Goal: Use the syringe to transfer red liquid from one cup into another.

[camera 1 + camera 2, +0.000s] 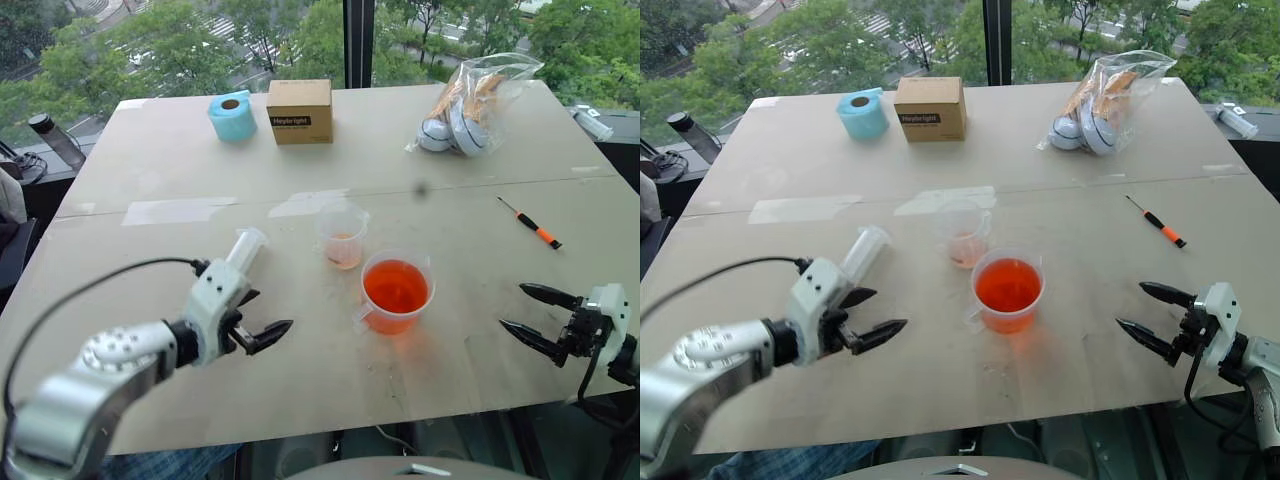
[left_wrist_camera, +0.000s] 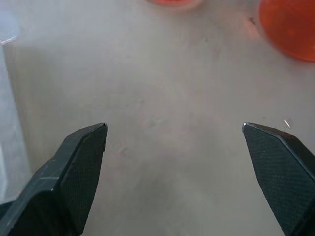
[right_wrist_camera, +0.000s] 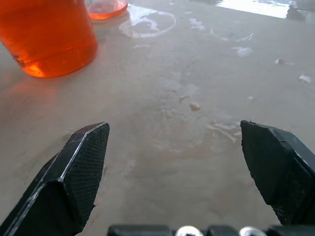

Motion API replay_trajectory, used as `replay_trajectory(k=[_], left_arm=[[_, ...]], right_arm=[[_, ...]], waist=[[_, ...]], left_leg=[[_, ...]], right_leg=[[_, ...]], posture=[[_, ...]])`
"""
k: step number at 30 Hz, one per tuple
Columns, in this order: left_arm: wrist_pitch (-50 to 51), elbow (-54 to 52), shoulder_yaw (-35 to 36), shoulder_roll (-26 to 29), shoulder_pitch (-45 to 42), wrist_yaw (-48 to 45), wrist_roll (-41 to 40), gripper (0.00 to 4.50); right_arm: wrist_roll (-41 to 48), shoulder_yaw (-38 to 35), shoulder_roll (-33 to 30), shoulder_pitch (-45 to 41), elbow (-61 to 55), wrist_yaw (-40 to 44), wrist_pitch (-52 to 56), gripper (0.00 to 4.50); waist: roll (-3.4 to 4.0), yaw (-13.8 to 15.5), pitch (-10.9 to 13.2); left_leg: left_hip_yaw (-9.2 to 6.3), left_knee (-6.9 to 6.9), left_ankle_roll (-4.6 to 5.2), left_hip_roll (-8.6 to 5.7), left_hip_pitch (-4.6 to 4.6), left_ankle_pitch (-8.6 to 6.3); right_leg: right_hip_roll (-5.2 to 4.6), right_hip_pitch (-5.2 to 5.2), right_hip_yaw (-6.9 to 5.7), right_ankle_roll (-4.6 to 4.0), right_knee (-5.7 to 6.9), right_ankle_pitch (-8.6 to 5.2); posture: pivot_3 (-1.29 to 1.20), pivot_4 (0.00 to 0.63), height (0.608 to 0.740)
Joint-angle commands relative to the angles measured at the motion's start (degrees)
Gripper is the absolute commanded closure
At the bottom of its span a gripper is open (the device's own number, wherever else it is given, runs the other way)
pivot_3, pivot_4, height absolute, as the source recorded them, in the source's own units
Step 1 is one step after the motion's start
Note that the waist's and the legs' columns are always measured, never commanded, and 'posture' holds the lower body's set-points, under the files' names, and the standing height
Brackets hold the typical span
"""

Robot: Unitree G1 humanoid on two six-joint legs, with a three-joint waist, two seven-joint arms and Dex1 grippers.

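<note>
While both claws are hanging spread apart and empty, the left claw (image 1: 262, 331) is partly hiding the syringe (image 1: 243, 250); the right claw (image 3: 174, 147) is facing the handled cup (image 3: 47, 37).

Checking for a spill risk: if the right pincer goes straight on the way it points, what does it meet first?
Probably the wide cup of red liquid. The open right pincer points toward it over bare table, though depth is unclear.
</note>
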Motion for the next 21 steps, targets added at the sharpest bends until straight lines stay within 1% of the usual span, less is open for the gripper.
replay_trajectory(k=[1,3,5,7,9,12,14,16,19,21], left_arm=[[15.33,2.96,2.96,4.85,-10.54,0.53,-3.98,0.0],[19.86,7.73,1.66,7.73,-18.39,1.48,-6.02,0.0],[20.64,12.46,-0.37,10.21,-24.14,2.72,-8.42,0.0],[20.64,16.54,-2.73,13.17,-28.14,3.34,-11.29,0.0],[20.64,22.79,-6.51,16.5,-32.73,4.01,-14.27,0.0],[20.64,26.59,-14.04,19.8,-37.77,3.81,-12.92,0.0],[20.64,29.28,-18.24,20.02,-41.12,4.12,-11.46,0.0],[20.64,31.1,-22.99,20.65,-44.18,3.39,-10.57,0.0],[20.64,32.43,-29.1,20.69,-48.12,1.99,-10.33,0.0],[20.64,33.25,-32.1,20.3,-50.31,0.9,-10.19,0.0]], right_arm=[[2.73,-0.78,-3.3,-1.07,-5.15,1.59,3.48,0.01],[5.76,-1.23,-5.94,-2.69,-10.05,2.18,7.69,0.01],[9.33,-1.57,-8.8,-5.01,-15.42,1.83,12.67,0.01],[12.03,-1.35,-11.14,-7.86,-19.53,1.11,16.77,0.01],[16.34,-0.57,-13.48,-12.97,-23.91,-0.24,21.96,0.01],[18.31,1.68,-16.54,-19.35,-27.77,-2.87,28.32,0.01],[20.37,2.94,-16.82,-23.55,-29.27,-2.72,29.9,0.01],[22.82,4.11,-17.75,-27.11,-30.94,-3.16,33.17,0.01],[27.84,4.9,-17.36,-31.95,-33.47,-5.92,37.93,0.01],[28.34,5.79,-17.22,-33.91,-34.89,-7.07,39.15,0.01]], waist=[[0.01,-0.01,0.03],[0.0,-0.16,0.04],[-0.1,-0.33,0.13],[-0.25,-0.61,0.26],[-0.4,-0.81,0.37],[-0.43,-0.94,0.43],[-0.64,-0.7,0.51],[-0.69,-0.44,0.55],[-0.7,-0.2,0.59],[-0.72,-0.06,0.59]], left_leg=[[0.01,0.01,-0.06,-0.01,0.0,0.03],[0.02,0.03,-0.07,-0.03,0.0,0.05],[0.03,0.06,-0.1,-0.04,0.0,0.07],[0.03,0.05,-0.12,-0.03,-0.01,0.08],[0.02,0.03,-0.13,-0.03,-0.03,0.08],[0.03,0.04,-0.15,-0.03,-0.1,0.1],[0.03,0.0,-0.17,-0.04,-0.13,0.1],[0.04,0.02,-0.17,-0.06,-0.31,0.1],[0.02,0.15,-0.17,-0.07,-0.6,0.1],[-0.05,0.18,-0.17,-0.07,-0.69,0.1]], right_leg=[[0.02,0.0,0.01,0.01,0.0,0.0],[0.09,0.0,0.02,0.03,0.01,0.0],[0.13,-0.01,0.06,0.06,0.04,0.0],[0.15,-0.06,0.09,0.06,0.08,0.0],[0.14,-0.09,0.09,0.06,0.09,-0.01],[0.12,-0.18,0.1,0.07,0.11,-0.01],[0.12,-0.19,0.08,0.07,0.06,-0.01],[0.11,-0.33,0.08,0.08,0.03,-0.01],[0.12,-0.54,0.05,0.09,0.08,-0.01],[0.12,-0.57,-0.02,0.09,0.05,-0.01]], posture=[[0.0,0.15,0.74],[0.0,0.15,0.74],[0.0,0.15,0.74],[0.0,0.15,0.74],[0.0,0.15,0.74],[0.0,0.15,0.74],[0.0,0.15,0.74],[0.0,0.15,0.74],[0.0,0.15,0.74],[0.0,0.15,0.74]])
